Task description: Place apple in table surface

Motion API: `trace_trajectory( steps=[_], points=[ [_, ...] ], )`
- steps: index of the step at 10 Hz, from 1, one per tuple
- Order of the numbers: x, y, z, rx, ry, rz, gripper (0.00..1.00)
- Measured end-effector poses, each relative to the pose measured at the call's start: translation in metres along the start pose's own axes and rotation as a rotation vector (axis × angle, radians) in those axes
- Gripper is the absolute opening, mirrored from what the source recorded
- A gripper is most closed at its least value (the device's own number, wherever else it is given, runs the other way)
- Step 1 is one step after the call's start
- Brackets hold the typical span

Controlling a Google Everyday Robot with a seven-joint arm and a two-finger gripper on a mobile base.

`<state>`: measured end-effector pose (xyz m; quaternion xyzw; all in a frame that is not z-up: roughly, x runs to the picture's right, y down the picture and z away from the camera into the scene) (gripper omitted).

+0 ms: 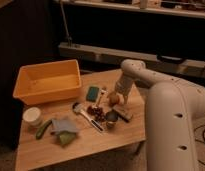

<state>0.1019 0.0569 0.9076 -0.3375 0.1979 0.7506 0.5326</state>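
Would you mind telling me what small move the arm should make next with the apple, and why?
Probably a short, straight lift of the gripper away from the apple. The apple already appears to rest on the table surface, between the green sponge and the small metal cup, with the gripper right beside it, so backing off without nudging it seems all that remains.

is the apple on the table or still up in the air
On the table, it appears. The apple sits low against the table surface, beside the dark red berries, with the gripper right at its side.
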Motion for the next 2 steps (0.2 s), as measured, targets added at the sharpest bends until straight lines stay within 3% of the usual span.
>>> trace_trajectory(
  steps=[2],
  points=[
    [-0.001,0.006,-0.026,-0.057,-0.028,-0.033,0.69]
  ],
)
